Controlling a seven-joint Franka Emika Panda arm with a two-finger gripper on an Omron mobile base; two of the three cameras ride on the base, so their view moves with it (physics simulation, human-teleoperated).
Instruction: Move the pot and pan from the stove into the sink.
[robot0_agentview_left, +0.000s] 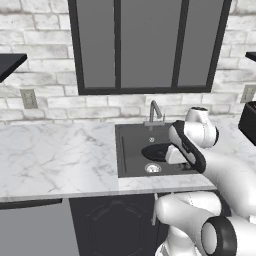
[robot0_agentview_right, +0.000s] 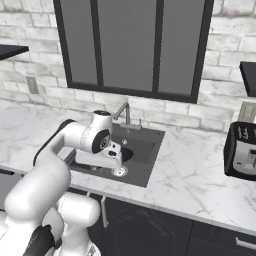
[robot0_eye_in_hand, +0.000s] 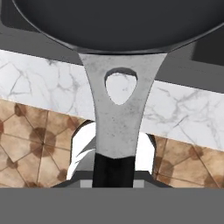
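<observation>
The black pan (robot0_agentview_left: 154, 151) lies low within the dark grey sink (robot0_agentview_left: 131, 152), above the drain. My gripper (robot0_agentview_left: 173, 156) reaches into the basin from the right and is shut on the black part of the pan's handle (robot0_eye_in_hand: 117, 118). From the right base view the pan (robot0_agentview_right: 126, 153) shows as a dark oval in the sink (robot0_agentview_right: 147, 150), just past my gripper (robot0_agentview_right: 117, 154). In the hand view the pan (robot0_eye_in_hand: 118, 22) spans the top, and its handle runs down into my gripper (robot0_eye_in_hand: 113, 175). Whether the pan rests on the basin floor I cannot tell. The pot and the stove are out of view.
A curved silver faucet (robot0_agentview_left: 154, 111) stands at the sink's back edge. White marble counter (robot0_agentview_left: 55, 155) stretches left of the basin, and more counter (robot0_agentview_right: 200, 175) lies to its right. A black toaster (robot0_agentview_right: 242, 149) stands at the far right. Dark cabinets sit below.
</observation>
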